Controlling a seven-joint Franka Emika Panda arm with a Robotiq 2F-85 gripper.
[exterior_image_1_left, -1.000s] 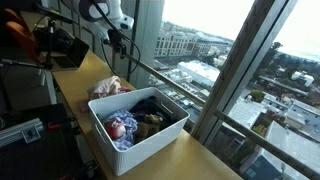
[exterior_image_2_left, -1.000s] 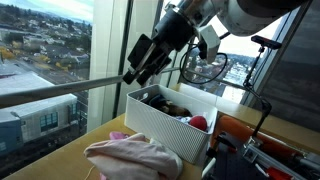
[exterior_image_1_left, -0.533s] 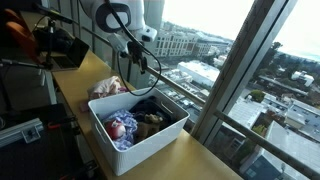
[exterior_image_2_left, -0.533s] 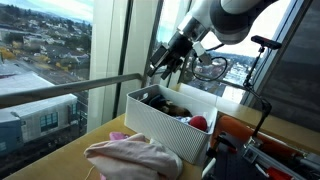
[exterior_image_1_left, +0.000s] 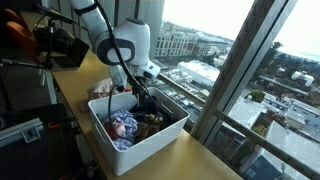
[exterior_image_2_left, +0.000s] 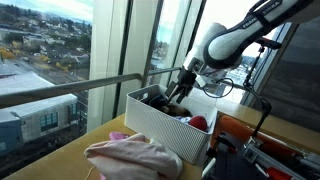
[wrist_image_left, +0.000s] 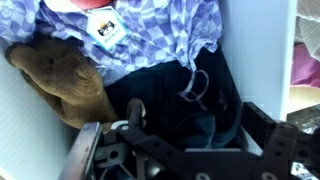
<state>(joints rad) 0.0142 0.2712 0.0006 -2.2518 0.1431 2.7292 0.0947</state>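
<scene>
Tool: my tool (wrist_image_left: 172, 120) is down inside the bin, with its fingers spread wide and nothing between them. In both exterior views it points steeply downward above the clothes (exterior_image_1_left: 138, 95) (exterior_image_2_left: 178, 92).
Dark garment: the dark garment (wrist_image_left: 200, 90) lies crumpled directly under the tool, against the bin's inner wall. I judge the fingers stand apart so that they can straddle one of its folds.
Brown toy: the brown stuffed animal lies in the corner just beside the dark garment, clear of the fingers.
Checked cloth: the purple checked cloth (wrist_image_left: 150, 40) lies beyond the dark garment and overlaps its edge, with a small tag showing.
Bin: the white bin (exterior_image_1_left: 140, 150) holds the whole heap, so everything sits packed and touching.
Pink cloth: the pink cloth (exterior_image_2_left: 135, 155) lies outside the bin, loose on the table (exterior_image_1_left: 90, 70).
Change: a second ago the tool hung high by the window rail. Half a second ago it was over the rim, and now it has dropped to just above the clothes. The bin and the pink cloth have not moved.
</scene>
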